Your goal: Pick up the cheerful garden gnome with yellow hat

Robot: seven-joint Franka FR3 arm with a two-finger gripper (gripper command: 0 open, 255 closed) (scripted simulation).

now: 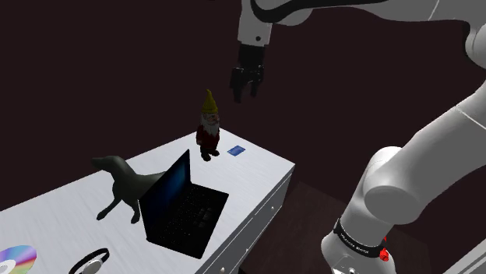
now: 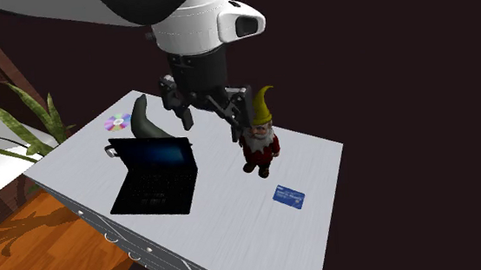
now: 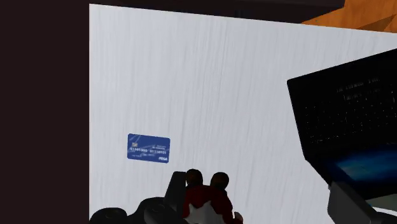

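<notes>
So, counting up: 1 all-black two-finger gripper, 1 yellow-hatted, red-coated garden gnome, 1 flat blue rectangular card, 1 open black laptop, 1 glossy dark-grey dog figurine and 1 shiny rainbow disc. All but the gripper rest on 1 white table top w/ a faint streaky grain.

The fingers stand apart, open, clasping nothing.

The gnome stands upright on the table, long axis vertical, cone hat tip pointing straight up. Its white beard and face are turned toward the second exterior camera. In the shoulder view it's below the fingertips and off to one side, not touching. In the wrist view its 2 dark rounded shoes and red coat sit just beside one finger, on that finger's inner side, w/ the other finger well apart from it.

The card lies flat near the gnome, out past the outer side of that same finger, w/ pale lettering on it. The laptop sits off by the other finger, w/ a matte speckled keyboard and the lid up, showing a dim blue glow. The dog figurine and disc are beyond the laptop, well apart from the fingers.

The table front has small round knobs. Past it are an orange wood-look floor and 1 green leafy plant.
</notes>
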